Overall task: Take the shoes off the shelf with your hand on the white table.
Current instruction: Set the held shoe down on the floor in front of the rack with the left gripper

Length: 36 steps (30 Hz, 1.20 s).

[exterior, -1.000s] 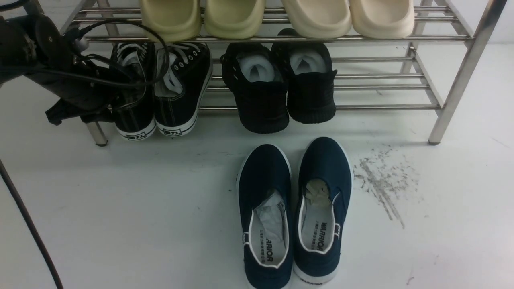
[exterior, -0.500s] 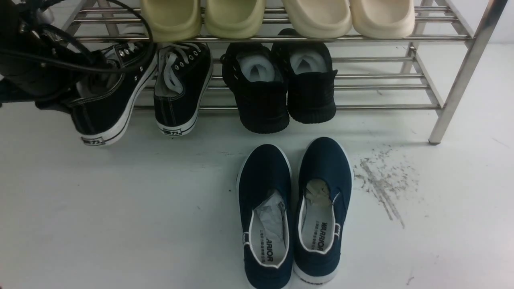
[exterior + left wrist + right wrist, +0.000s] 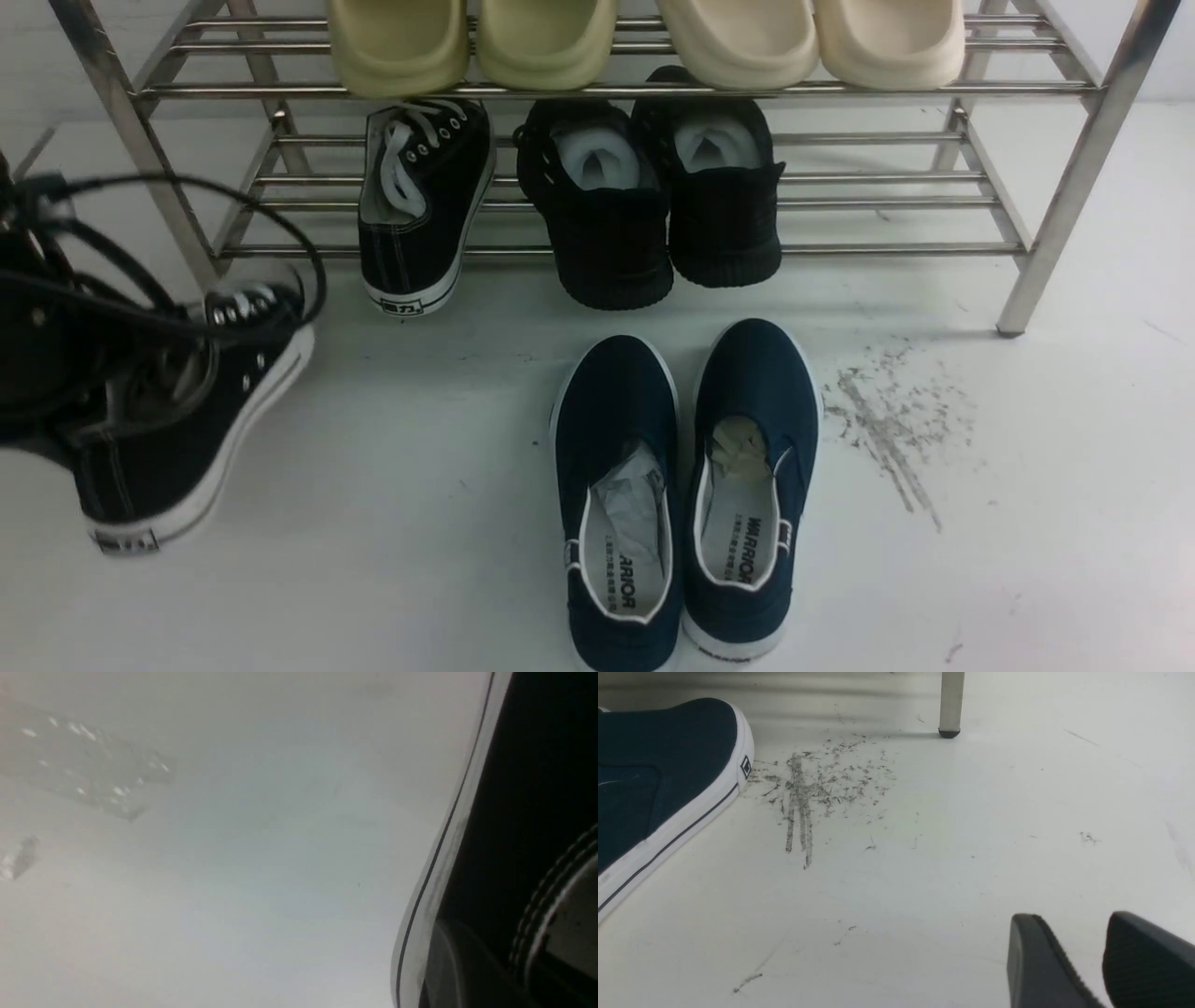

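In the front view my left gripper [image 3: 98,392], a bulky black hand with trailing cables, is shut on one black canvas sneaker [image 3: 177,439] at its collar. The sneaker is tilted, heel toward me, over the white table [image 3: 373,541] at the far left, clear of the shelf [image 3: 1074,177]. I cannot tell if it touches the table. Its white sole and black canvas fill the edge of the left wrist view [image 3: 448,858]. The other canvas sneaker [image 3: 425,201] stands on the lower tier. My right gripper [image 3: 1069,919] is open and empty, low over the table.
A pair of all-black knit sneakers [image 3: 644,205] sits on the lower tier. Several pale foam slippers [image 3: 644,37] sit on the top tier. Navy slip-ons [image 3: 681,495] stand on the table in front, beside grey scuff marks [image 3: 887,420]. A shelf leg [image 3: 951,704] stands beyond the right gripper.
My left gripper has pulled one canvas sneaker off the lower tier, moving it left and toward me, at about the same height over the table. The other shoes have not moved.
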Each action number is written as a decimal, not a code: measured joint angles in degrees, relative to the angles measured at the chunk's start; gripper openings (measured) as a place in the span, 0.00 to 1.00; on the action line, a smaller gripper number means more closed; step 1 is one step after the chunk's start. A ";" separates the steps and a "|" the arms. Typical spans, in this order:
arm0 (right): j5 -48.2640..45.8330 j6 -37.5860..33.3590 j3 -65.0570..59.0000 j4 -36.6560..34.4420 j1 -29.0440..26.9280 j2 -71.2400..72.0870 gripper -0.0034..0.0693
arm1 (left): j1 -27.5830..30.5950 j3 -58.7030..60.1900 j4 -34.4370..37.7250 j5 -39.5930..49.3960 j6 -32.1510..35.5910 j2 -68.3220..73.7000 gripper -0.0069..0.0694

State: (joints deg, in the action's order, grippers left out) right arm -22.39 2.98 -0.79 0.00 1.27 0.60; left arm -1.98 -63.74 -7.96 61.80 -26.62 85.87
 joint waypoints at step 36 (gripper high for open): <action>0.00 -0.54 0.00 0.00 0.00 0.00 0.38 | -10.81 -8.89 -8.24 1.71 -12.80 6.15 0.60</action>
State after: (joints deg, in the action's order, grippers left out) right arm -22.39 2.44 -0.79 0.00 1.27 0.60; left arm -12.79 -72.62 -16.21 63.51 -39.42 92.02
